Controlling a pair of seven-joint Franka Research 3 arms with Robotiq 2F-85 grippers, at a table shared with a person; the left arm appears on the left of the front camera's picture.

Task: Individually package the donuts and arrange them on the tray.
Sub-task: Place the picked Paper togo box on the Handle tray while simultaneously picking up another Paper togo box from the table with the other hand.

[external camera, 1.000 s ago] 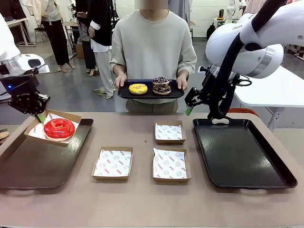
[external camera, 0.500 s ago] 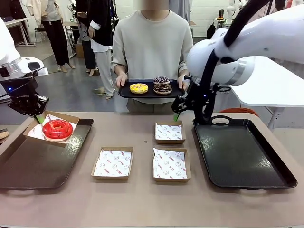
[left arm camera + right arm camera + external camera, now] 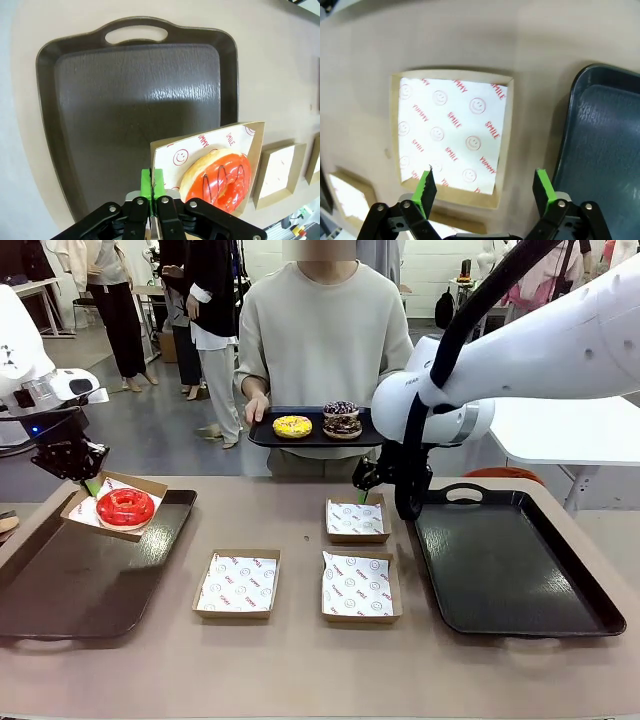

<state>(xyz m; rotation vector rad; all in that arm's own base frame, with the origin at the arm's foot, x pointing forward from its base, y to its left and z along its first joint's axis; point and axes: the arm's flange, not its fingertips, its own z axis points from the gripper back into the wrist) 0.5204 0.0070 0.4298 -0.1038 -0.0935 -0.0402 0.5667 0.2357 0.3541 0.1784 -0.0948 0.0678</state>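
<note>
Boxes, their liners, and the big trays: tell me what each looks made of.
Boxes: brown, matte, thin folded walls; likely kraft cardboard.
Liners: thin white sheet printed with red words and smileys; probably paper.
Trays: dark, semi-glossy, grain-like texture, moulded handle cutout; probably plastic, though coated wood is possible.

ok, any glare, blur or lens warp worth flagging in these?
Left wrist view: bright glare patch on the left tray, its rim bowed by the wide lens; highlights on the red donut in its box. Right wrist view: print on the liner readable, no motion smear. Front view: sharp, mild sheen on the right tray.
</note>
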